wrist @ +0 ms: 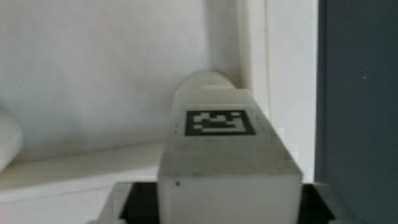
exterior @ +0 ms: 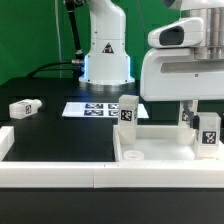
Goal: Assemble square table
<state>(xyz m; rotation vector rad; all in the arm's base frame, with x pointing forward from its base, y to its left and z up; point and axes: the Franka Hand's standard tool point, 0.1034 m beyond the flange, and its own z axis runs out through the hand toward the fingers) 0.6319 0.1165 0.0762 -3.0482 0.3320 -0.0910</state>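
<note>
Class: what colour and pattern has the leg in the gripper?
White leg, black-and-white square tag; wrist view shows best.

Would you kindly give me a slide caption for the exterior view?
Gripper holds a leg over the tabletop, a second leg upright at its corner, a third leg lying apart.

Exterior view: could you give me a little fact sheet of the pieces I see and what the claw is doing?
gripper: gripper appears shut on the held leg
held leg: held leg upright, at the tray top's corner on the exterior view's right
tray top: tray top flat, rim up
standing leg: standing leg upright at the tray top's far corner, exterior view's left
loose leg: loose leg lying apart, far on the exterior view's left
marker board: marker board flat, behind the tray top
</note>
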